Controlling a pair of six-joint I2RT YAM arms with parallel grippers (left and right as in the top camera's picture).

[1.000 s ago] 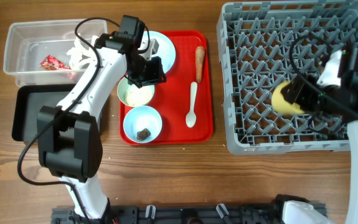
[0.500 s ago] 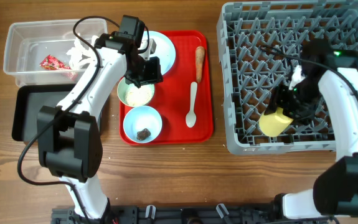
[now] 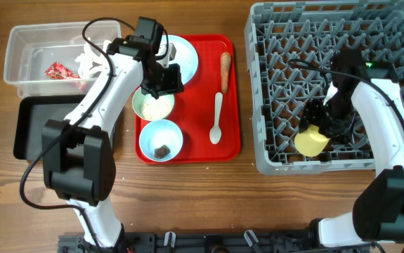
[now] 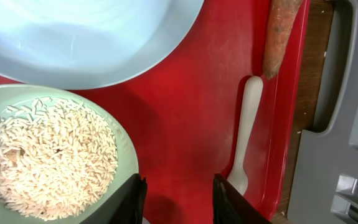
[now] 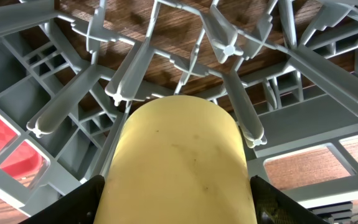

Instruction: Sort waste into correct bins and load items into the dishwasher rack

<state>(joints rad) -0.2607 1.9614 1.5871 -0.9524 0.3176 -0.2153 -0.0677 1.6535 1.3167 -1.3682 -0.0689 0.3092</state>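
Note:
My right gripper point(image 3: 317, 132) point(image 5: 175, 208) is low inside the grey dishwasher rack point(image 3: 279, 91) point(image 5: 60, 106), near its front wall. It is opening to release the small yellow cup point(image 3: 313, 143) point(image 5: 179, 155), a finger at each side, with the cup lying among the pegs. My left gripper point(image 3: 163, 83) point(image 4: 179, 199) is open over the red tray point(image 3: 196, 105) point(image 4: 191, 124), one finger at the rim of the pale green bowl point(image 3: 152, 107) point(image 4: 48, 155) of rice and nothing between the fingers. The pale blue plate point(image 3: 185, 60) point(image 4: 85, 37) lies behind it.
On the red tray lie a white spoon point(image 3: 217, 116) point(image 4: 247, 124), a carrot-like stick point(image 3: 225, 70) point(image 4: 281, 31) and a pale blue bowl point(image 3: 161, 139) holding a dark lump point(image 3: 161, 150). The clear tub point(image 3: 19, 56) holds a red-and-white wrapper point(image 3: 56, 70) and white scraps point(image 3: 89, 63). In front of it sits the black tray point(image 3: 33, 126).
My right arm swung round and carried the yellow cup down toward the rack's front left, lowering it among the pegs. The left arm has hardly moved.

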